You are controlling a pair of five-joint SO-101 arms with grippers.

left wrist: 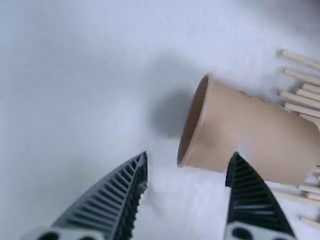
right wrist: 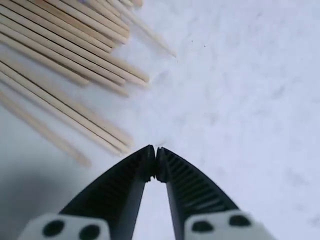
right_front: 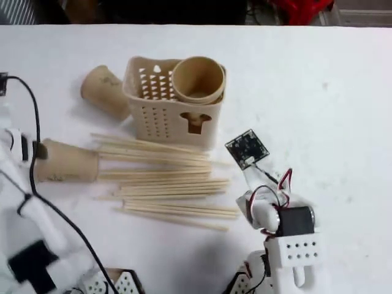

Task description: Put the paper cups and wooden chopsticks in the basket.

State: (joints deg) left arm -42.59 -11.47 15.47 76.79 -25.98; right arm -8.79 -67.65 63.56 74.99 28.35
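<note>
A cream basket (right_front: pixel 164 116) stands at the back with two nested paper cups (right_front: pixel 198 79) upright in it. A third paper cup (right_front: pixel 105 92) lies on its side against the basket's left wall. A fourth cup (right_front: pixel 66 162) (left wrist: pixel 250 135) lies on its side at the left, its mouth facing my left gripper (left wrist: pixel 189 156), which is open just short of the rim. Wooden chopsticks (right_front: pixel 168 180) (right wrist: pixel 65 65) lie spread in front of the basket. My right gripper (right wrist: pixel 155 151) is shut and holds nothing, low over bare table just beyond the chopsticks' right ends.
The left arm (right_front: pixel 24 208) and its black cable (right_front: pixel 33 116) run along the left edge. The right arm (right_front: pixel 285 223) stands at the front right with its camera board (right_front: pixel 247 149) above. The white table (right_front: pixel 318 92) stretches to the right of the basket.
</note>
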